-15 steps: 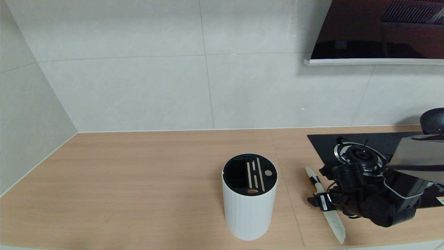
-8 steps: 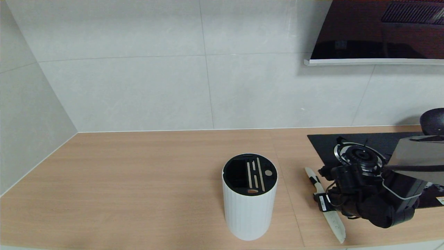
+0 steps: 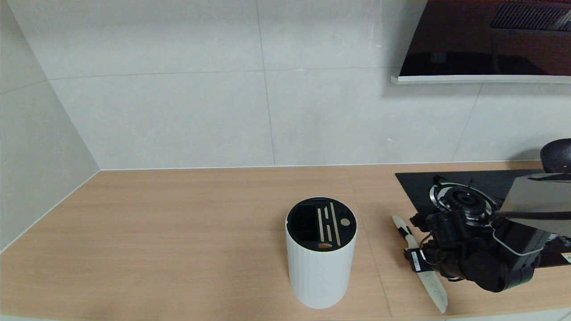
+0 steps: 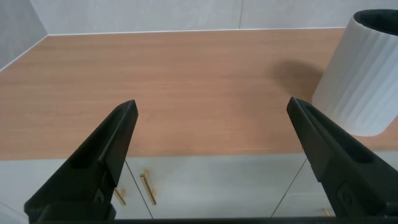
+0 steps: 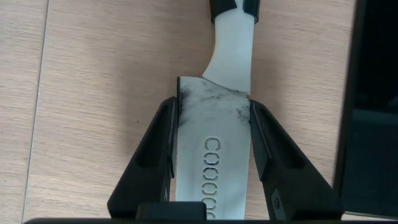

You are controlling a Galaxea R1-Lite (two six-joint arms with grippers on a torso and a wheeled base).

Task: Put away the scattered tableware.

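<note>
The right end effector [image 3: 418, 262] was clamped on the knife [image 3: 432, 287]; the holder [image 3: 319, 267] looked empty, so all storing remained.

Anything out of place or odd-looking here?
The white-bladed knife with a black-banded handle lies flat on the wooden counter, apart from the white ribbed cylindrical holder. Dark smudges mark its blade near the handle, and the right gripper clamps the blade, not the handle.
</note>
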